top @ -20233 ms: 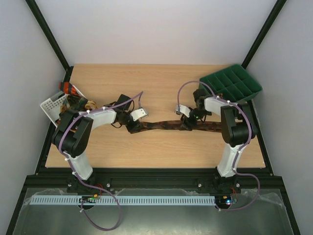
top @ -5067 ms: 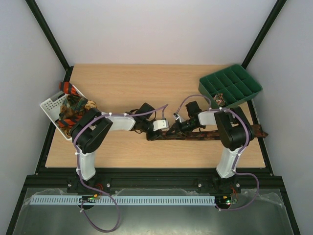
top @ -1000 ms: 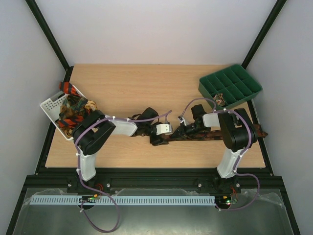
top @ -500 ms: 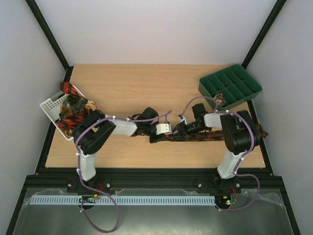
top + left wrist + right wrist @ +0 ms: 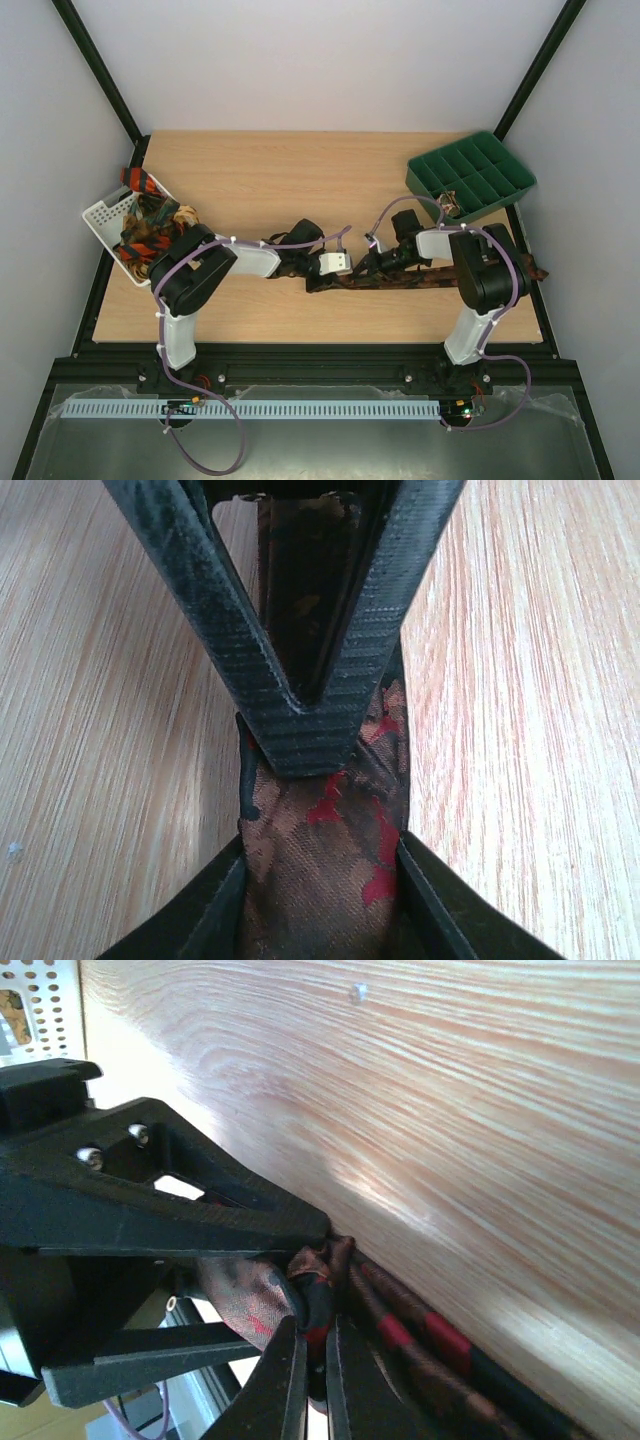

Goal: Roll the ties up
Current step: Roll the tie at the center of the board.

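Observation:
A dark brown tie [image 5: 440, 278] with red specks lies stretched across the near part of the table, its right end over the table edge. Both grippers meet at its left end. In the left wrist view the tie [image 5: 330, 880] fills the gap of my left gripper [image 5: 320, 845] and touches both fingers. My right gripper [image 5: 305, 720] pinches it just beyond. In the right wrist view my right gripper [image 5: 318, 1332] is shut on a folded edge of the tie [image 5: 420, 1335]. From above, the left gripper [image 5: 318, 281] and right gripper [image 5: 362, 272] sit close together.
A white slotted basket [image 5: 105, 215] at the left edge holds more ties [image 5: 150, 235], orange-striped and tan. A green compartment tray [image 5: 480, 170] stands at the back right with a small tan bundle [image 5: 450, 203] in a near compartment.
Over twenty seconds the tie's left end and my left gripper have shifted to the right, toward the right gripper. In the last second both grippers stay at that end with barely any movement.

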Motion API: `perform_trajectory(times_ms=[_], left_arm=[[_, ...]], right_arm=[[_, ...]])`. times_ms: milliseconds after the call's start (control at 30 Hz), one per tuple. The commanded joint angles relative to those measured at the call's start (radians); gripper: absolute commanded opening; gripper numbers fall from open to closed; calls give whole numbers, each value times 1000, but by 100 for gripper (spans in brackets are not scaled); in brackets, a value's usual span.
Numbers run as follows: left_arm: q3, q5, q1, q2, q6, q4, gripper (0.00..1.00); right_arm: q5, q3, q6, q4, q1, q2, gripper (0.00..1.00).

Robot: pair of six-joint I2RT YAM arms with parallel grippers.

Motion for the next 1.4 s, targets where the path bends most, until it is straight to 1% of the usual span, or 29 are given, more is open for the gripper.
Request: perform_trajectory(times_ms=[0, 167, 200, 267, 333, 500, 633, 767, 933, 1000, 1067, 1133, 1367], left_arm=[[-27, 26, 26, 19, -2, -73, 41], [-101, 115, 86, -82, -14, 0, 66], [-124, 131, 95, -104, -12, 23, 68], [-188, 151, 109, -137, -13, 71, 71], [-222, 153, 114, -146, -23, 118, 72], [-245, 167, 114, -98, -78, 197, 73], [-279, 185, 107, -58, -147, 371, 73], [-280, 164, 96, -15, -190, 463, 72], [-271, 173, 88, -1, -188, 486, 65], [-270, 186, 88, -8, -187, 489, 59], [-267, 208, 86, -19, -194, 494, 49], [-266, 214, 79, -34, -205, 507, 44], [-232, 194, 48, -23, -224, 535, 40]], right_arm=[[49, -6, -33, -44, 2, 26, 2], [120, -21, -75, -69, 0, 34, 1], [134, -20, -79, -69, -1, 37, 1], [160, -15, -82, -69, 0, 48, 1], [175, -11, -80, -66, -1, 60, 1], [188, -12, -75, -65, 0, 74, 1], [188, -15, -78, -69, 0, 74, 1], [186, -19, -80, -69, 0, 70, 1], [184, -17, -80, -69, 0, 78, 1], [183, -16, -80, -70, 0, 85, 1], [182, -15, -81, -69, 0, 90, 1], [179, -15, -79, -67, 0, 93, 1], [174, -13, -78, -65, 1, 100, 1]])
